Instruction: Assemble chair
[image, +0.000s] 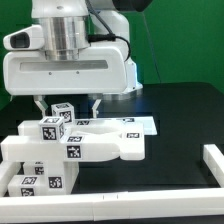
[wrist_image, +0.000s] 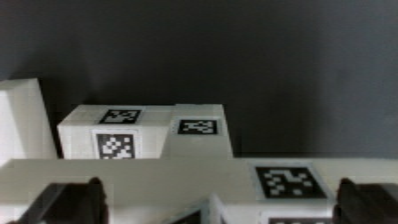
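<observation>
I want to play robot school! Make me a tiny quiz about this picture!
1. True or false: the gripper has its jaws closed tight on a chair part.
2. What colour are the chair parts?
A red
B white
C blue
3. Fill in: the table is the colour ____.

Key: 1 false, the jaws stand open. 2 B. 3 black.

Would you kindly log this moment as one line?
gripper: open, holding nothing | above chair parts | marker board: behind
</observation>
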